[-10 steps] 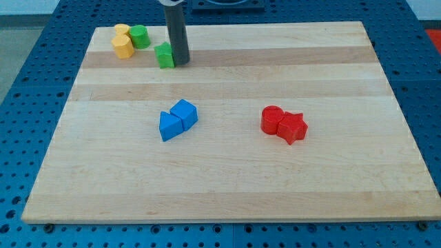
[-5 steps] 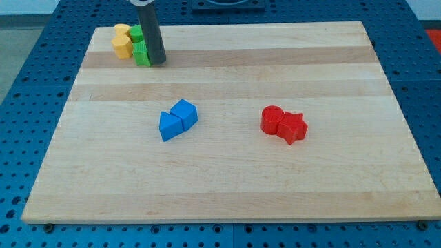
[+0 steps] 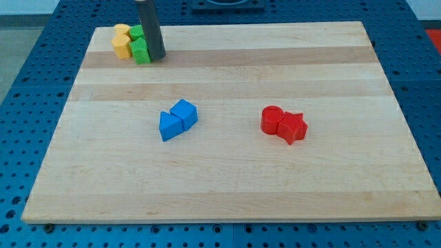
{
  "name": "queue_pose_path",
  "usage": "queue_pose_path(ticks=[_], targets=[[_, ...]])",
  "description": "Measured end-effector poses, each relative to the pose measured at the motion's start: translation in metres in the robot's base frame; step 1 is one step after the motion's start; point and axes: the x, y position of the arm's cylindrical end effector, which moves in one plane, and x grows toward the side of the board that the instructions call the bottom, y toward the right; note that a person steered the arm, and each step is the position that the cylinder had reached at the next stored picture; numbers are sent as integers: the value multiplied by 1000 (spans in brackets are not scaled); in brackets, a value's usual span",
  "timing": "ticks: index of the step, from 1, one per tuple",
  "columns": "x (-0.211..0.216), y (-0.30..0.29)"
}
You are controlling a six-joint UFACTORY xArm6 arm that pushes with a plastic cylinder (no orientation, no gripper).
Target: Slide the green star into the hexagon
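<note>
Now green star (image 3: 141,51) sits at table (image 3: 275,179) top-left, touching yellow hexagon (image 3: 122,47) at its 9 o'clock; my tip (image 3: 158,58), a gripless end effector grasping nothing, presses at star's 3 o'clock.

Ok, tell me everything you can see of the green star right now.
The green star is a small, bright green, matte block, plastic by its look, lying flat near the board's top left corner. Its points are hard to make out at this size. Its left side meets the yellow hexagon, and a green cylinder sits just behind it. My tip stands against its right side, partly hiding that edge.
</note>
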Motion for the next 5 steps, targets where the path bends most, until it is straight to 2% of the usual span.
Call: queue_pose_path(ticks=[3,4,5], targets=[[-2,-8],[7,16],[50,39]])
